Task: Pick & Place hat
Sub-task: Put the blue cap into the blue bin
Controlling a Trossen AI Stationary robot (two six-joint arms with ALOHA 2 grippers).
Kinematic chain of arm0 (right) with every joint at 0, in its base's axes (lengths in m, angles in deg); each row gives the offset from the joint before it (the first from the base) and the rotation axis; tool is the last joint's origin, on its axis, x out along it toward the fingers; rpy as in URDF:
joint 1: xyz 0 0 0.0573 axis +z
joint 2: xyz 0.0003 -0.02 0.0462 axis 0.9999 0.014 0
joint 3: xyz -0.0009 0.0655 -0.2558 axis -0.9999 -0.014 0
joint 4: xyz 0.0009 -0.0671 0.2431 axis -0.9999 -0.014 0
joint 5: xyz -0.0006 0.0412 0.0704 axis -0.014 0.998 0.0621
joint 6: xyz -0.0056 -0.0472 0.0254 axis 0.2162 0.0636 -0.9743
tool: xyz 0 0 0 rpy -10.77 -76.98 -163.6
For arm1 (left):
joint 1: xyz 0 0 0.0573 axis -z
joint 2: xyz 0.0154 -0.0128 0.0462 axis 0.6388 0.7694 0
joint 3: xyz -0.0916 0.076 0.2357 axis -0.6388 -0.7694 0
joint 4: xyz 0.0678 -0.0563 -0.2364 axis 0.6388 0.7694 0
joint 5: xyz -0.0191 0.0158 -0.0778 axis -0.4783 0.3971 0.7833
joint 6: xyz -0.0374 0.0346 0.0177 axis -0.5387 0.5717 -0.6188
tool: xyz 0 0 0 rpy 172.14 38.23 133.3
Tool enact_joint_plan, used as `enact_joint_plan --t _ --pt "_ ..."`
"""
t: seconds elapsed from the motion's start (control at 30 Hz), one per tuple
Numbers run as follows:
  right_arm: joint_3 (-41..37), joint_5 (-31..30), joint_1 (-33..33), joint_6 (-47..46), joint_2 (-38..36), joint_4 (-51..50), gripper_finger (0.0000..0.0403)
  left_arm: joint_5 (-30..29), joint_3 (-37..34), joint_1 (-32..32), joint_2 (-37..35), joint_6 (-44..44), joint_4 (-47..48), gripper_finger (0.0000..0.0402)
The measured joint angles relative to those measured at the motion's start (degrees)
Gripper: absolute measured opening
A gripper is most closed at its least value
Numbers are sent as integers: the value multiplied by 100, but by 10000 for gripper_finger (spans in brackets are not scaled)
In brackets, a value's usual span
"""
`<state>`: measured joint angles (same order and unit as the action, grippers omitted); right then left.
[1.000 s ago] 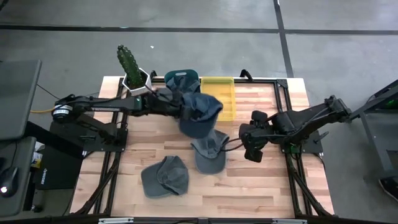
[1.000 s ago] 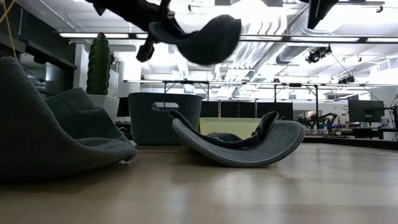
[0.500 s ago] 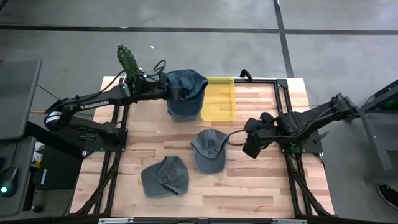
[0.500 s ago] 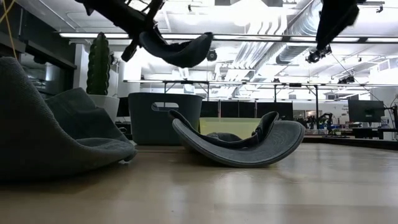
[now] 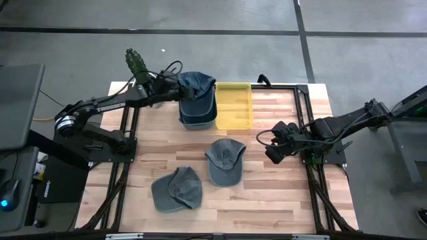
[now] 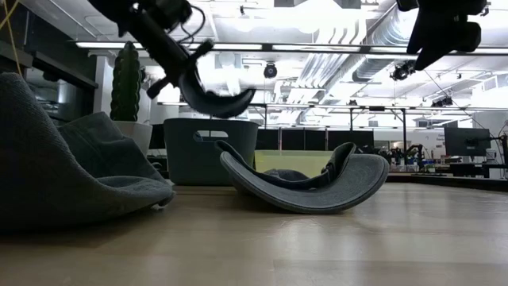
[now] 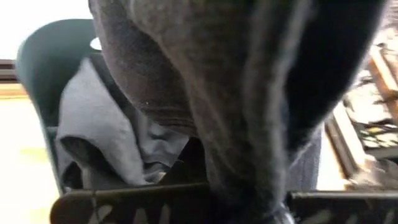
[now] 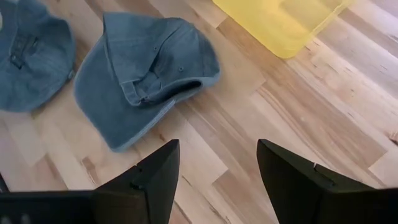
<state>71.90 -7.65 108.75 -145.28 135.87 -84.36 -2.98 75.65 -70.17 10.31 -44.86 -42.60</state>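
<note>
Tabletop hats (image 8: 146, 74), right-wrist, overhead and low views

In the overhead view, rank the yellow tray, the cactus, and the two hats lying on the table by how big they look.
1. Yellow tray and the two lying hats, middle hat and front hat: too alike to rank.
2. Cactus: clearly smallest.

Bright overhead ceiling lights (image 6: 317, 16) glare; left wrist view is blurred.
</note>
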Motion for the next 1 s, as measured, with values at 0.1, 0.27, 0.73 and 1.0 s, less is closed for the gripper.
enact_joint_plan --t 0.1,0.27,0.73,1.0 --pt "0 -26 0 -56 0 1 209 -87 0 4 255 -48 0 0" --pt "0 -24 0 -103 2 2 209 -150 0 5 606 -116 -6 0" --pt "2 -70 0 -121 4 19 209 -398 0 5 813 58 -9 41" --pt "4 -114 0 -107 7 20 209 -383 2 5 813 314 -96 160"
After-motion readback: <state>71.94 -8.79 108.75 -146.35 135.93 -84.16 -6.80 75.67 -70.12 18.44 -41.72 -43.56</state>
